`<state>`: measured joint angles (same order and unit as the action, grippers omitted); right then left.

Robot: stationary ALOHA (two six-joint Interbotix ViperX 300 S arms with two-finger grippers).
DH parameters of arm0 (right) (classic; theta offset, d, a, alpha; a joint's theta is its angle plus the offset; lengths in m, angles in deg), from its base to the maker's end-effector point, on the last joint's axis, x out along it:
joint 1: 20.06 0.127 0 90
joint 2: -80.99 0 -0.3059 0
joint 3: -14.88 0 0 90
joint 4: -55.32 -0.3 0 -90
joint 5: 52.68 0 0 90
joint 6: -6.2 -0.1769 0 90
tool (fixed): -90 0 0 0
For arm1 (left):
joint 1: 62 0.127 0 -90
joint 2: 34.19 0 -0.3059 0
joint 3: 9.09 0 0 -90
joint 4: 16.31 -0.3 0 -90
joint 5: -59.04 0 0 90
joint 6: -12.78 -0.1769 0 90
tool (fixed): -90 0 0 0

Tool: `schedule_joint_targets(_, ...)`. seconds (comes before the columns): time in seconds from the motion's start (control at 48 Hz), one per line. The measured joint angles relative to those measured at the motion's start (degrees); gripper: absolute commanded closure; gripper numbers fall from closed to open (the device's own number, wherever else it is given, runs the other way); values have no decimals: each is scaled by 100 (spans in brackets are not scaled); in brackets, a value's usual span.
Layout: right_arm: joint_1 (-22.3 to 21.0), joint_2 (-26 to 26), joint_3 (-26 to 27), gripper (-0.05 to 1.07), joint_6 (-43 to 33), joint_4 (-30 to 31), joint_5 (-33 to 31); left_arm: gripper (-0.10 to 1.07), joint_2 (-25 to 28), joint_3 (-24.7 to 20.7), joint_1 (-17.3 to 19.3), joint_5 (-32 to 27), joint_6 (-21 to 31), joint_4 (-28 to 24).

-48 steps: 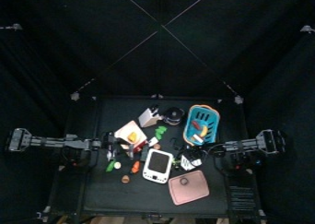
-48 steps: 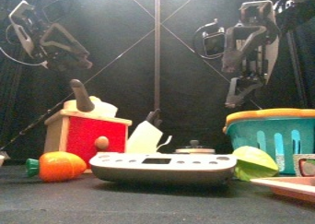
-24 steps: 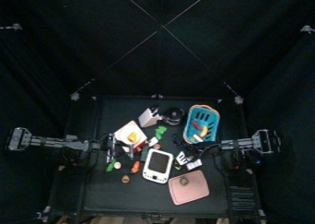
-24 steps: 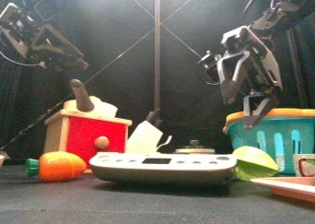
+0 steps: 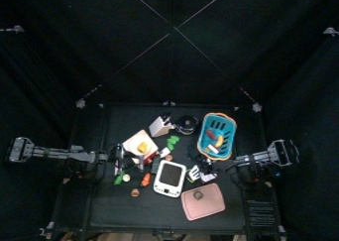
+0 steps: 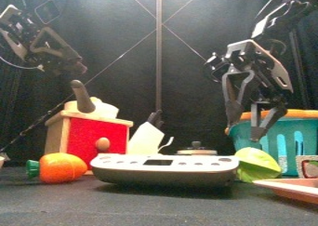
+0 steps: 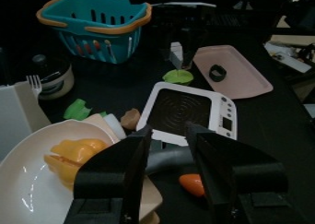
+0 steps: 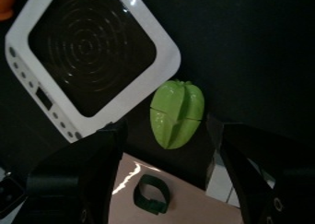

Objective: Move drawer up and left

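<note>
Top view: the right gripper (image 5: pixel 243 163) has barely shifted over the last second; the drawer (image 5: pixel 141 142) sits left of centre, untouched. Front view: that gripper (image 6: pixel 255 113) has rolled and dropped, jaws spread wide and empty, while the drawer (image 6: pixel 89 130) stands at lower left. Wrist views: left gripper (image 7: pixel 171 177) open, empty, idle; right gripper (image 8: pixel 157 177) hangs over the green fruit and pink tray, so the reach looks barely begun.

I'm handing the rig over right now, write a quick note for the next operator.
Left gripper: open, empty, raised at the table's left side.
Right gripper: open, empty, raised at the right side beside the basket, above the green fruit and pink tray.
Drawer: on the table's left part, behind the carrot, untouched.
Done: nothing that shows.
Left: grip the drawer and move it up and left.
</note>
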<state>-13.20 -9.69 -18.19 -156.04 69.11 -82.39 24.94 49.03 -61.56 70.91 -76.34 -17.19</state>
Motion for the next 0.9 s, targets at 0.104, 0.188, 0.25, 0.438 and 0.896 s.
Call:
schedule_joint_targets(0.104, 123, -62, 9, 3, -237, 211, -62, 21, 0, 62, -9, 0, 0, 9)
schedule_joint_targets(0.188, 176, -97, 44, 3, -308, 316, -105, 21, 0, 79, -9, 0, 0, 18)
schedule_joint_targets(0.25, 176, -123, 114, 3, -299, 387, -114, 21, 0, 79, 0, 9, 0, 26)
schedule_joint_targets(0.438, 141, -264, 457, 3, -281, 668, -123, 21, 0, 79, 0, 0, 0, 35)
schedule_joint_targets(0.896, 70, -554, 809, 4, -79, 879, -97, 21, 9, 79, -176, 9, 0, 79)
